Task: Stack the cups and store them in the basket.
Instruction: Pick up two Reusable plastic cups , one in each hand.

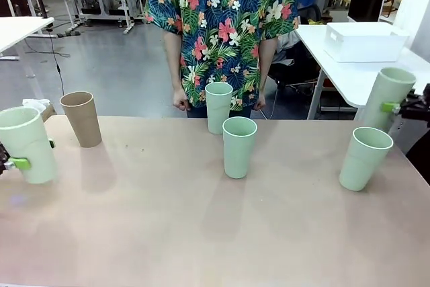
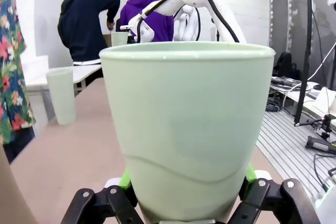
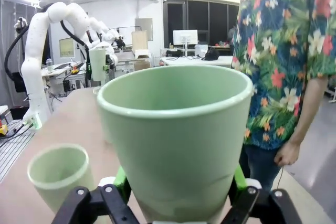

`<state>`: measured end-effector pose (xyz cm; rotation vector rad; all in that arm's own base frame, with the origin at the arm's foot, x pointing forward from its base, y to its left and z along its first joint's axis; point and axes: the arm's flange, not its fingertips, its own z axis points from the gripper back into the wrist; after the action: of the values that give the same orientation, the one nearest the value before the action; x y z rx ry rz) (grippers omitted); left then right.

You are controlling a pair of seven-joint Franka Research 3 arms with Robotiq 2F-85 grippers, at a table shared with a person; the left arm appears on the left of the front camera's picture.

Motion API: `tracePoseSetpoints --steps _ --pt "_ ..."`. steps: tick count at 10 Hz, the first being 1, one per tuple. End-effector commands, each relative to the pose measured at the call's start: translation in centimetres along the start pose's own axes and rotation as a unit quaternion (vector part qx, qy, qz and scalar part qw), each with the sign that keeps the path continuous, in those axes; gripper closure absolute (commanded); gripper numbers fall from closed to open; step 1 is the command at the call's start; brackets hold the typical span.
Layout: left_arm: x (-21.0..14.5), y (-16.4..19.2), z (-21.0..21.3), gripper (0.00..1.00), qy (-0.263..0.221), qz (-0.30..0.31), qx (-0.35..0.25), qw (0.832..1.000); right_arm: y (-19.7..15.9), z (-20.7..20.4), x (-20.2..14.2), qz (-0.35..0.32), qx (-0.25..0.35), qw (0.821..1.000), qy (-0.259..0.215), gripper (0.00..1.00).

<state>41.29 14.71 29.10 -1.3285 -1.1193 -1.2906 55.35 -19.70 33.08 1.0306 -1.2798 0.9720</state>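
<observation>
Beige tabletop (image 1: 201,233) before us carries a tan-brown cup (image 1: 80,119), a far mint cup (image 1: 218,107), a middle mint cup (image 1: 239,146) and a right mint cup (image 1: 364,158). Our left gripper (image 1: 35,153) pinches a tilted mint cup (image 1: 25,132), and our right gripper (image 1: 388,107) pinches another mint cup (image 1: 391,84). The white basket (image 1: 363,42) sits on a side table (image 1: 336,75).

We log first cup (image 1: 27,144) at worktop's (image 1: 201,233) left edge | second cup (image 1: 81,119) near far-left corner | third cup (image 1: 218,107) mid far edge | fourth cup (image 1: 239,146) before it | fifth cup (image 1: 363,158) near right edge | sixth cup (image 1: 388,95) off far-right corner | basket (image 1: 363,42) on second worktop (image 1: 349,75) behind.
</observation>
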Motion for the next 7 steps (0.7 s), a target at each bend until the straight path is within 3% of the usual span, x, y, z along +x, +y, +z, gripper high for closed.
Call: tracePoseSetpoints --steps 1,4,7 --pt "3.9 -1.8 -2.0 0.16 0.001 -0.009 0.021 1.0 3.0 -2.4 3.4 -0.009 -0.041 0.999 -0.002 0.13" --pt "11.5 -5.6 -4.8 0.16 -0.012 -0.025 0.024 0.999 7.5 -4.4 9.3 0.011 -0.042 0.999 0.012 0.13" --pt "16.4 -6.4 -7.4 0.16 -0.014 -0.014 0.034 0.999 12.7 -7.7 10.9 -0.018 -0.057 0.998 0.014 0.13"
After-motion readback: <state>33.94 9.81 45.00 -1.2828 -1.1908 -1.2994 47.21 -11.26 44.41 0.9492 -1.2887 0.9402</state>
